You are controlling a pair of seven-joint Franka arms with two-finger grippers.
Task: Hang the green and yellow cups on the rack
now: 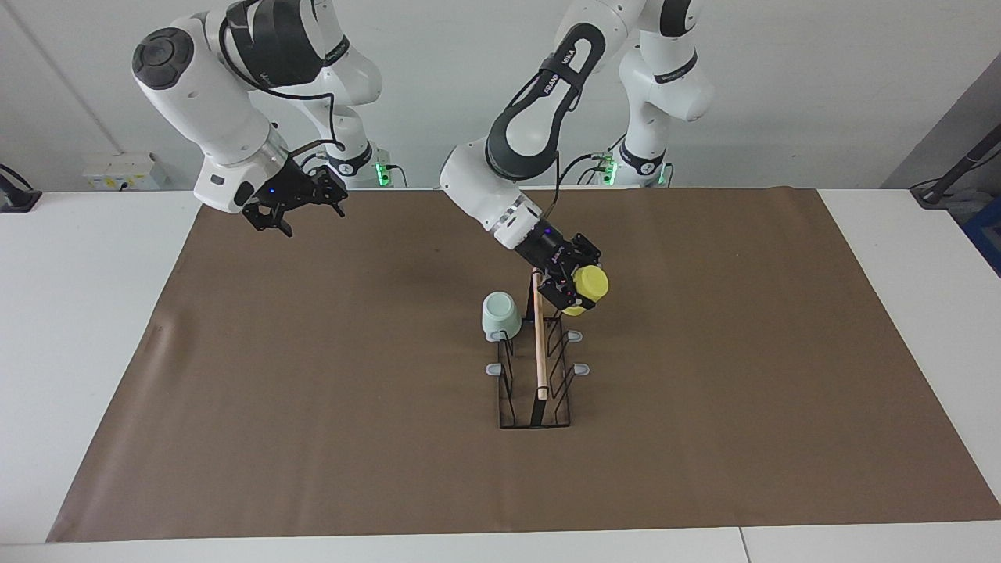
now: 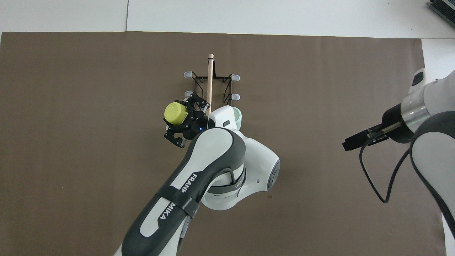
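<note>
The rack (image 1: 538, 367) is black wire with a wooden rod (image 2: 209, 81) along its top and stands mid-table. The mint green cup (image 1: 500, 314) hangs upside down on the prong nearest the robots on the right arm's side; in the overhead view the green cup (image 2: 238, 115) is partly hidden by the left wrist. My left gripper (image 1: 577, 283) (image 2: 181, 118) is shut on the yellow cup (image 1: 588, 285) (image 2: 176, 113), tilted base-up, close beside the rod over the nearest prong on the left arm's side. My right gripper (image 1: 293, 215) (image 2: 352, 145) waits open and empty above the mat's edge near its base.
A brown mat (image 1: 313, 391) covers most of the white table (image 1: 78, 352). Bare grey-tipped prongs (image 1: 580, 368) stick out on both sides of the rack, farther from the robots than the cups.
</note>
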